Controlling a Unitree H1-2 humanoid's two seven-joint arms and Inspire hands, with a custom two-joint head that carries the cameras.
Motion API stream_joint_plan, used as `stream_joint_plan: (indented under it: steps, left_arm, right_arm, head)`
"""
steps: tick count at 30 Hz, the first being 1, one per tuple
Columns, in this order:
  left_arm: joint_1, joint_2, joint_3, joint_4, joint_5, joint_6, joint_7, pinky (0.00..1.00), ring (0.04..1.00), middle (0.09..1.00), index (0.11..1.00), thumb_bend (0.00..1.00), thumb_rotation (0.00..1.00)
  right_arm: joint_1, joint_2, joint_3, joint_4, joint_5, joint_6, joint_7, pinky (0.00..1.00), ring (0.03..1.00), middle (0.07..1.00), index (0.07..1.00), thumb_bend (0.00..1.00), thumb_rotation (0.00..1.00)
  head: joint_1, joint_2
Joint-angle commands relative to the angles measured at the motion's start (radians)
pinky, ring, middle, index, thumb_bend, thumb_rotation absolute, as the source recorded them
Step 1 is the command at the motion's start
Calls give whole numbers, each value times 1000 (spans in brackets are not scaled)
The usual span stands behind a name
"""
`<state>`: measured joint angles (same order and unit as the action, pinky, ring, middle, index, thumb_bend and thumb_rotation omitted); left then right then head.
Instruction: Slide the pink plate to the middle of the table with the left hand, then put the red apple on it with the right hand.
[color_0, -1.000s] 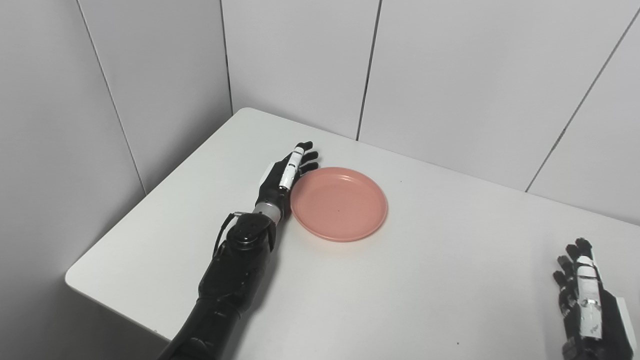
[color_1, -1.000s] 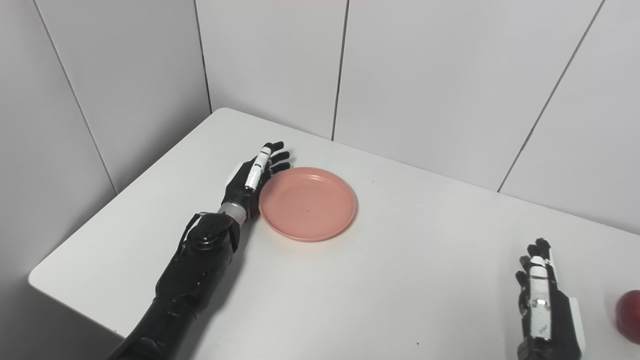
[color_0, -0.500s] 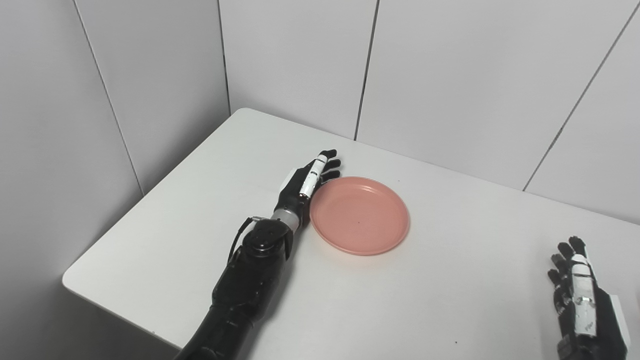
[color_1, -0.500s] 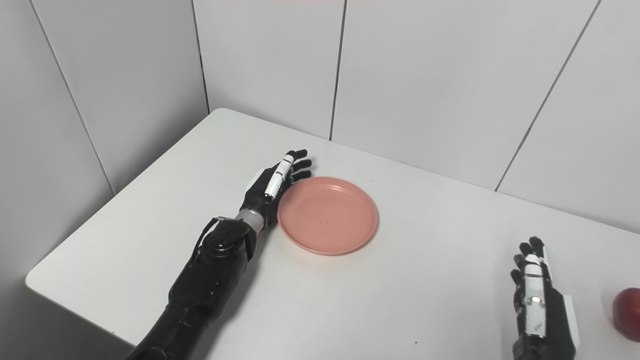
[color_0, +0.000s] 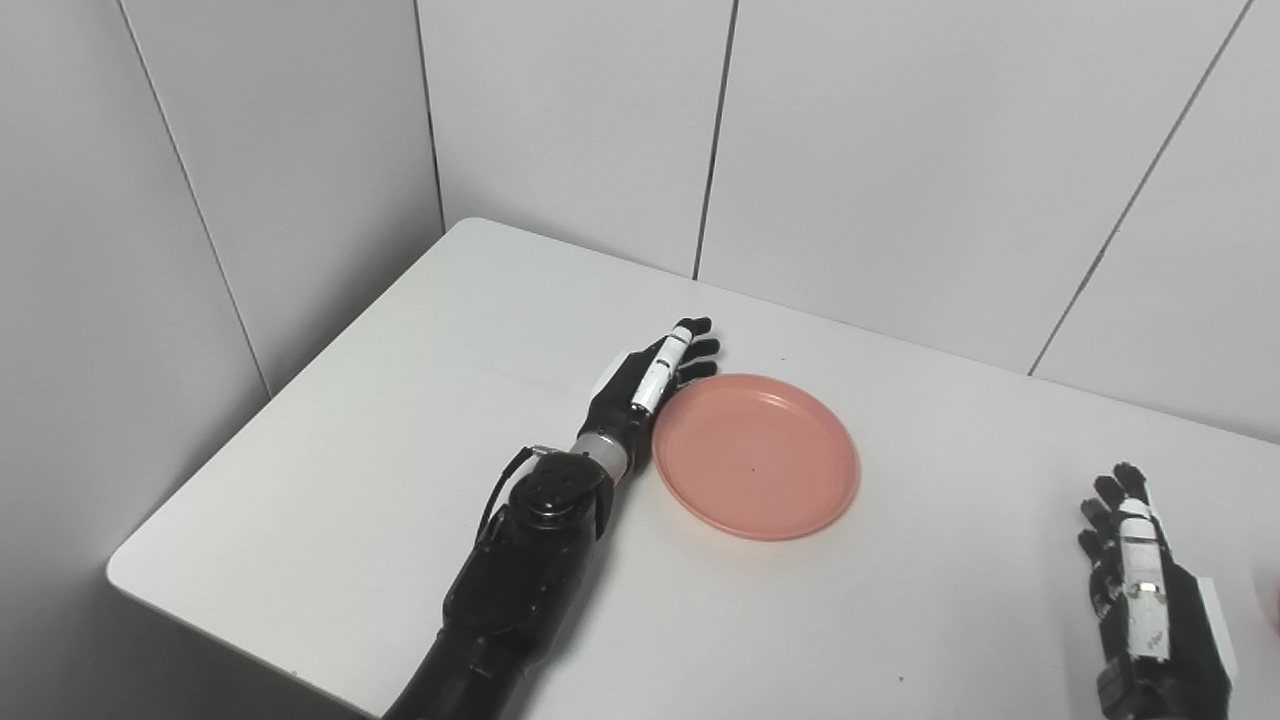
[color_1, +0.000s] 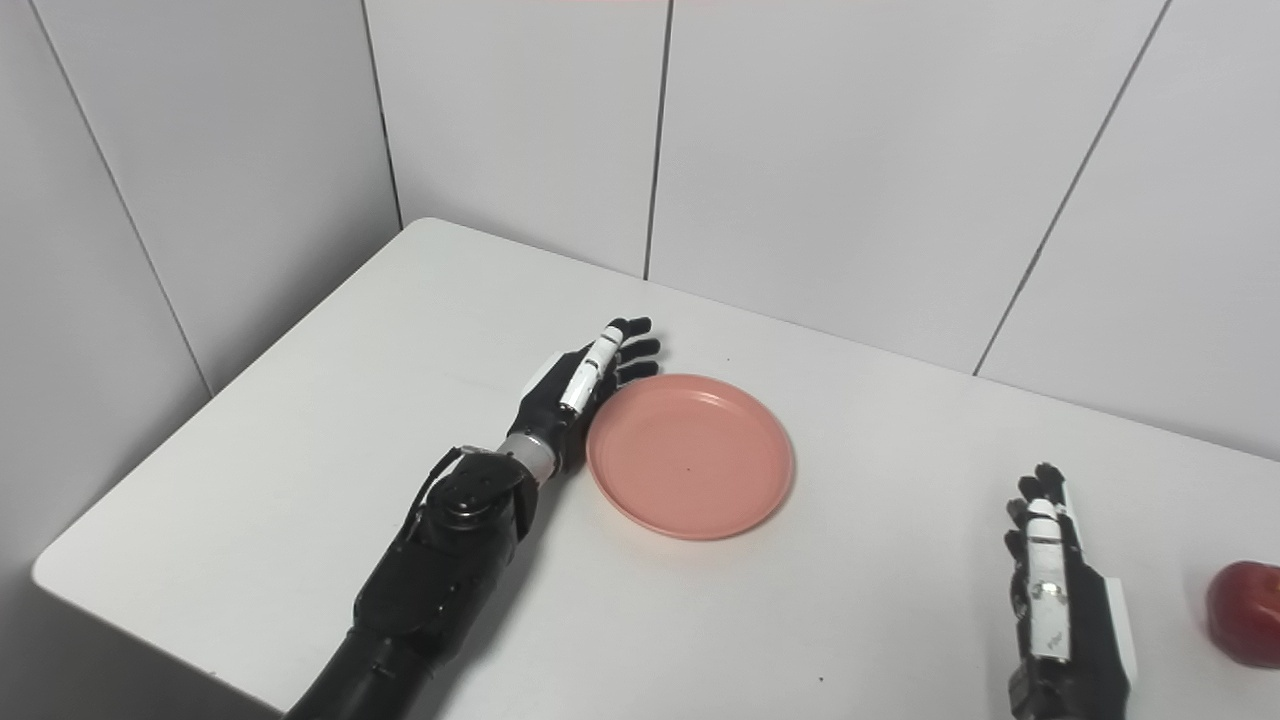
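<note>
Right eye view — left hand flat, fingers spread, edge against plate rim; plate looks light, stiff, slippery — push low at rim. Right hand open, idle.

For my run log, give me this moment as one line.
phase: plate slide | left hand: open, edge against pink plate | right hand: open, idle | red apple: on table, right
</note>
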<state>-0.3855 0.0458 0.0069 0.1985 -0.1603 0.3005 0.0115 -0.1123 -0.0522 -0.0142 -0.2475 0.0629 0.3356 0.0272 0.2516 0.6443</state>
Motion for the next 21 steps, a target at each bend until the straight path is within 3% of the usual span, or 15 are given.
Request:
stream_joint_plan:
  steps: [1,21]
  left_arm:
    - [-14,-23,-20,-24,8,19,-24,849,873,885,862,372,1000]
    - [23,-95,-55,-76,18,49,-26,861,881,894,877,348,1000]
  right_arm:
    - [-25,12,2,-36,-3,-15,-6,1000,975,976,980,184,1000]
    - [-30,49,19,-27,-46,-32,-23,1000,959,962,960,207,1000]
  head:
    - [-15,2]
    - [-145,36]
